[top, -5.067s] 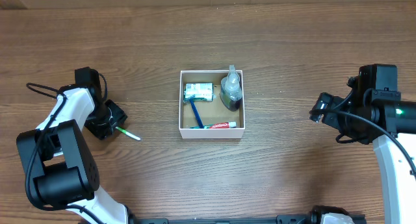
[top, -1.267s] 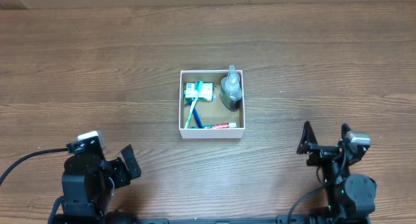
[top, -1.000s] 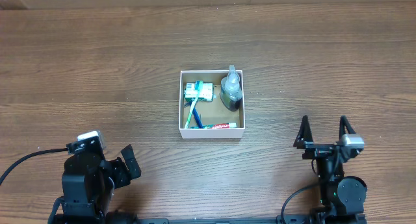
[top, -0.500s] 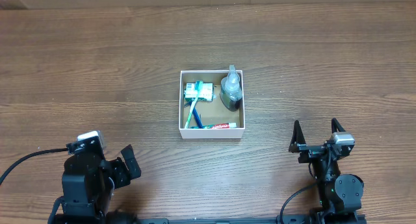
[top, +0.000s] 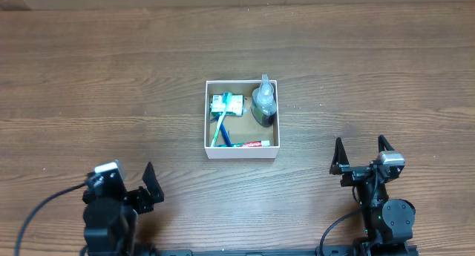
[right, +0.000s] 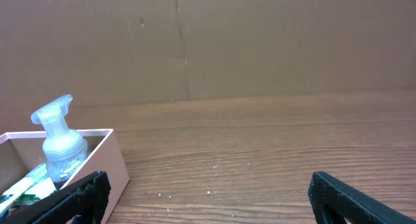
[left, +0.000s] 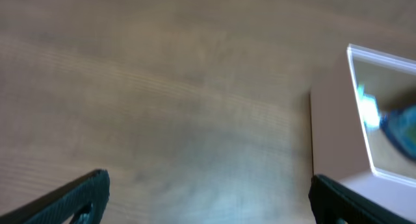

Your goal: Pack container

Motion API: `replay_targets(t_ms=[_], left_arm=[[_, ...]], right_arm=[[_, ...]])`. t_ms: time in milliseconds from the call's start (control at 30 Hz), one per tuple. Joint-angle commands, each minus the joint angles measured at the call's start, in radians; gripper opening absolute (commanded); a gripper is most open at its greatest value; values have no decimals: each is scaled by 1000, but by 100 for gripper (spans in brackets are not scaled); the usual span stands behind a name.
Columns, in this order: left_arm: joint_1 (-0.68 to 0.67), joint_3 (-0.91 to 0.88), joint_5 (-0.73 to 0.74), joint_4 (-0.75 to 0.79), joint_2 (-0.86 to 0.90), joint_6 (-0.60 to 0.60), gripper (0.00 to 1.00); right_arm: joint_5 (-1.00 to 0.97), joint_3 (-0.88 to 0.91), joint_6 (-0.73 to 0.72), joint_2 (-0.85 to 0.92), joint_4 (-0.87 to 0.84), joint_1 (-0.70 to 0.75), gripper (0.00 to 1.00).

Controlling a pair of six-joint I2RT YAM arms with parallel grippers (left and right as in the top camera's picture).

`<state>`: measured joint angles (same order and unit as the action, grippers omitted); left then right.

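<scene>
Sitting at the near edge of the wooden table (top: 111, 78), both arms are tucked low and well apart. The left gripper (left: 208, 201) has fingers spread wide, nothing between them. The right gripper (top: 361, 156) also has fingers released and wide, and is empty. The container (top: 241, 151) is farther out, mid-table, between the two arms left to right, touching neither. Its walls are white and its inside brown. Along its near wall lies a toothpaste tube (top: 254, 143). A blue toothbrush (top: 221, 128) lies angled on the left side. A green-white packet (top: 226, 103) is in the far-left corner. A clear pump bottle (top: 263, 104) stands upright in the far-right corner. A brown cardboard wall (right: 260, 42) stands beyond the table's far edge.
</scene>
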<state>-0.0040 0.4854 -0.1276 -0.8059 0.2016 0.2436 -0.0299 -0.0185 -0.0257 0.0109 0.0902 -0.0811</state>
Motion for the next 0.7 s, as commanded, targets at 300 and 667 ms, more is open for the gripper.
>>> replay_targets(t_ms=[300,667], left_arm=[[42,-481,176,732,-198,-427,100],[43,-481,177,732,-198,-420,100]], right_arm=[[2,10,4,-8,-9,-5,100],[2,10,4,-8,-8,-5,100]])
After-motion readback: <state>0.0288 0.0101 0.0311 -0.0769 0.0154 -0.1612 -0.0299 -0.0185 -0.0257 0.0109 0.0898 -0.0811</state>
